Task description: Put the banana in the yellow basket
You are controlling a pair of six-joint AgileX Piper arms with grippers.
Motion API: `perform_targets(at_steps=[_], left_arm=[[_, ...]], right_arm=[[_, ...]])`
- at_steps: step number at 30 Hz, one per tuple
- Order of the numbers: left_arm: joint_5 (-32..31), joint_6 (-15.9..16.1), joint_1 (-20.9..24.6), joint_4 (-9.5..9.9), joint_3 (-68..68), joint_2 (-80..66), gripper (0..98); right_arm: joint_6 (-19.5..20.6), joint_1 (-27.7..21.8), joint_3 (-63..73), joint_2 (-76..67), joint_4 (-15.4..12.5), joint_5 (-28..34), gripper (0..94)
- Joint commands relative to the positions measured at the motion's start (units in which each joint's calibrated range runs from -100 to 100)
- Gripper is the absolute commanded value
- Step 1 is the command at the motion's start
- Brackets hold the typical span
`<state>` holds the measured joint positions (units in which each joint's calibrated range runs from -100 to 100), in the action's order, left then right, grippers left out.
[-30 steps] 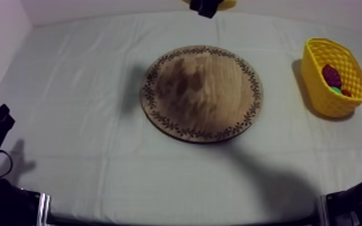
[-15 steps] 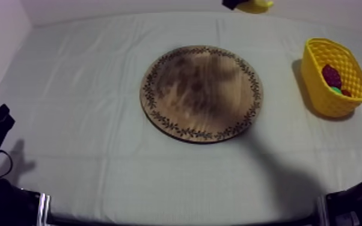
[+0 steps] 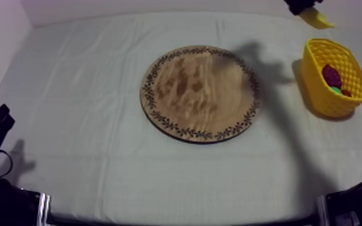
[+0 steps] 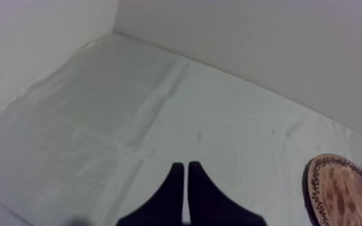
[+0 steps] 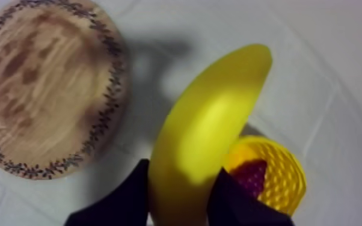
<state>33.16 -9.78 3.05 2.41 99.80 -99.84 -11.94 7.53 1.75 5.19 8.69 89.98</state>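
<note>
Right pincer [image 5: 180,181] grips banana [image 5: 210,126], hiding part of yellow basket [image 5: 284,183].

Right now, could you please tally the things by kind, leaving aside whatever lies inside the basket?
Banana: 1
Wooden board: 1
Yellow basket: 1
Total: 3

I see the table [image 3: 81,114] under its grey-white cloth, creased in faint folds. The round wooden board [image 3: 201,93] with the patterned rim lies flat near its centre. The yellow basket [image 3: 317,90] stands upright on the cloth at about three o'clock from the board, apart from it
</note>
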Motion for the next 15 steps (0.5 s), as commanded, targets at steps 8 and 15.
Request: perform_targets(at_steps=[8,15], left_arm=[[0.0,0.0,0.0,0.01,0.0,0.0,0.1],[0.0,0.0,0.0,0.01,0.0,0.0,0.1]], right_arm=[[-0.8,-9.4,-4.4,-1.4,0.9,-0.2,24.2],[-1.3,-14.0,-8.2,-3.4,1.3,-0.7,24.7]])
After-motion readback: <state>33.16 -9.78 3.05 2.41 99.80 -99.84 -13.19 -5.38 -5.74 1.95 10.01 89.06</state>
